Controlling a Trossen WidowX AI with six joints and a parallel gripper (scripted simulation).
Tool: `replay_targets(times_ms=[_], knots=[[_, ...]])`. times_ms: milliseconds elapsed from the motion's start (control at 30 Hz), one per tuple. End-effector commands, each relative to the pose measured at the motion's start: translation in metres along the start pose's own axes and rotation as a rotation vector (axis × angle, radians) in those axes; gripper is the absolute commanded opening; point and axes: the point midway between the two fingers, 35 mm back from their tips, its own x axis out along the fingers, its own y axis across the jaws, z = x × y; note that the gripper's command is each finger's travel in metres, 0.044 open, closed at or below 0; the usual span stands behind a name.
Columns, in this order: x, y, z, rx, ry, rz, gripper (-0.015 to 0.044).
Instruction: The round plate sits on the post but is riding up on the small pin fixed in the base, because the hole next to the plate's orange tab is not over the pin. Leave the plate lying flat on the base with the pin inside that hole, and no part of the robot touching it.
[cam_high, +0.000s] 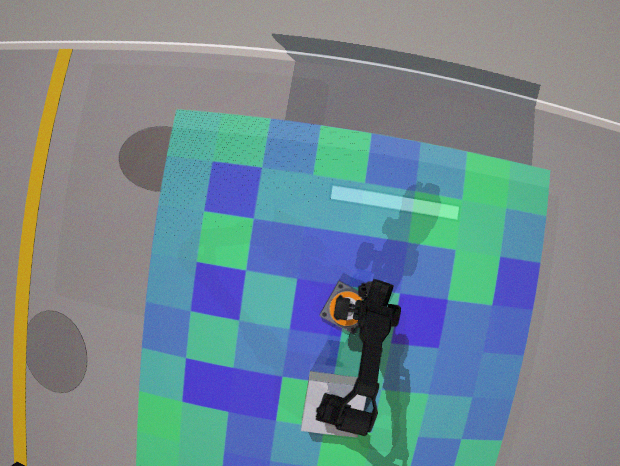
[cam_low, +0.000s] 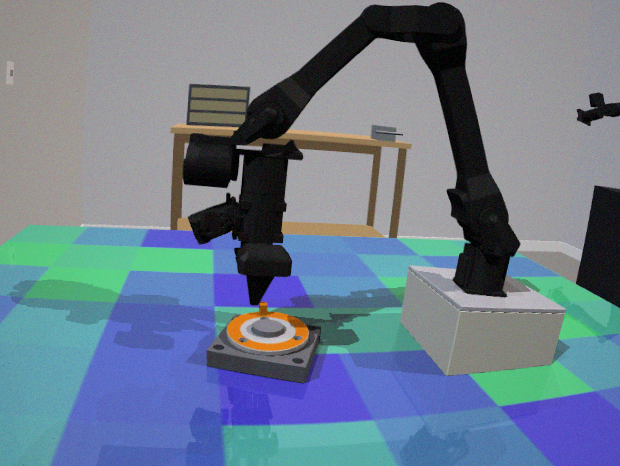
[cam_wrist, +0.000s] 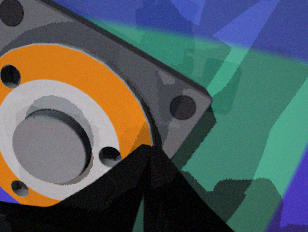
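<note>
The round plate (cam_high: 332, 308) (cam_low: 265, 345) (cam_wrist: 100, 80), an orange ring around a pale centre with several dark holes, sits around the grey post (cam_low: 268, 328) (cam_wrist: 47, 147) on the dark square base (cam_low: 260, 368) (cam_wrist: 150, 90). Its orange tab (cam_low: 263, 308) stands up at the far rim in the exterior view; the fingers hide it in the wrist view. The small pin cannot be made out, and the plate's tilt is hard to judge. My gripper (cam_low: 255, 303) (cam_wrist: 149, 154) is shut and empty, pointing down with its tips close beside the tab's top. Whether they touch is unclear.
The arm's pale mounting box (cam_low: 506, 340) (cam_high: 315, 405) stands to the right of the base in the exterior view. The base has dark corner holes. A wooden bench (cam_low: 310, 137) stands behind the chequered table top. The arm arches above and hides part of the plate in the top view.
</note>
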Motion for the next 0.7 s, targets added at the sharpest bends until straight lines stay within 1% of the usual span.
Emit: replay_targets(times_ms=[0,667], knots=[[0.0031,-0.0011,-0.0078,-0.002,0.019,0.0,0.0],[0.0027,-0.0015,-0.0134,-0.002,0.019,0.0,0.0]])
